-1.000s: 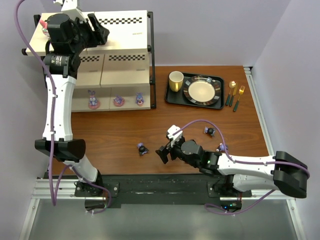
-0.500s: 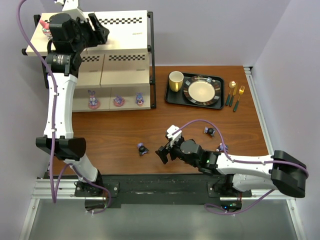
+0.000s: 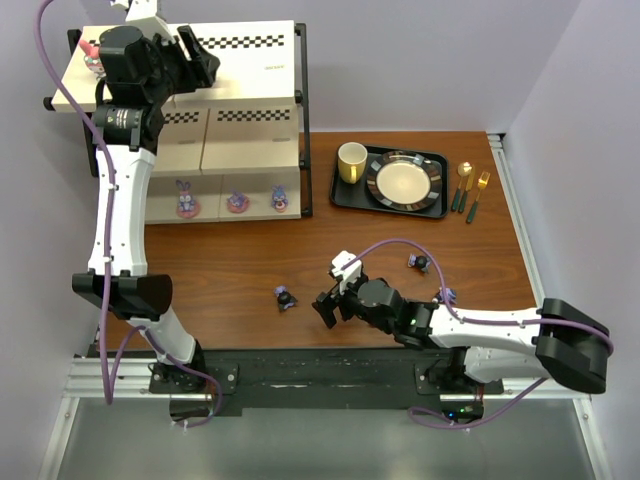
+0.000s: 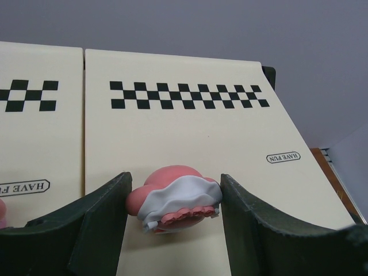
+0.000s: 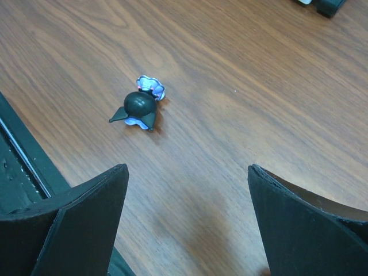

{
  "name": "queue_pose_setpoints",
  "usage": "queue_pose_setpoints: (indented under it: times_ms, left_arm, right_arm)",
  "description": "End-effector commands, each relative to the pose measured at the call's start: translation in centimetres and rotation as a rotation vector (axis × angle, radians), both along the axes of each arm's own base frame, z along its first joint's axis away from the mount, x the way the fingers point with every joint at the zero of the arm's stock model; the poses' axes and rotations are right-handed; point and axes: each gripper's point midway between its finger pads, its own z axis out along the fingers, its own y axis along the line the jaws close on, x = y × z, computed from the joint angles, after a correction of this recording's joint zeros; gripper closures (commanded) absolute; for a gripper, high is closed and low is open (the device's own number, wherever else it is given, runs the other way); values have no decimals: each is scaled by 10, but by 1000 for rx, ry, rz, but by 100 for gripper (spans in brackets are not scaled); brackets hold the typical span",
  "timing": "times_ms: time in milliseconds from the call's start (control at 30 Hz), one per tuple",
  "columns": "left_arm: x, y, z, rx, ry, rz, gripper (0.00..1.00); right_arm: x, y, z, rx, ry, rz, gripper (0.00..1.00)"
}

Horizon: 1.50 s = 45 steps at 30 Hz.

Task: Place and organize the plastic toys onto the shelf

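The shelf [image 3: 250, 100] stands at the back left, and my left gripper [image 3: 195, 62] is over its top board [image 4: 190, 132]. In the left wrist view the left gripper [image 4: 175, 181] is shut on a pink and white toy [image 4: 172, 198] held just over the board. Another pink toy [image 3: 92, 50] sits at the top board's left end. Three purple bunnies [image 3: 237, 203] stand on the bottom tier. Dark toys lie on the table [image 3: 286, 297], [image 3: 419, 262], [image 3: 445, 296]. My right gripper [image 3: 325, 308] hovers open and empty over the wood [image 5: 188, 169], short of a dark toy [image 5: 139, 106].
A black tray [image 3: 340, 195] with a plate [image 3: 404, 182] sits at the back right, a yellow mug [image 3: 351, 161] on its left end. Gold cutlery [image 3: 470, 190] lies right of it. The table's near edge and black rail [image 5: 17, 167] run close to the right gripper.
Both arms have shifted only slightly; the right gripper has dipped a little. Neither gripper's opening has changed.
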Motion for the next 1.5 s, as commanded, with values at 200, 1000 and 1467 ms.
queue_pose_setpoints:
  times_ms: [200, 1000, 1467]
  left_arm:
    - [6, -2, 13, -24, -57, -22, 40]
    - [-24, 0, 55, -46, -178, -20, 4]
    - [-148, -21, 50, -135, -240, -156, 0]
  right_arm:
    - [5, 7, 15, 43, -2, -15, 12]
    - [4, 9, 16, 28, 16, -9, 12]
    - [13, -63, 18, -63, 100, -326, 13]
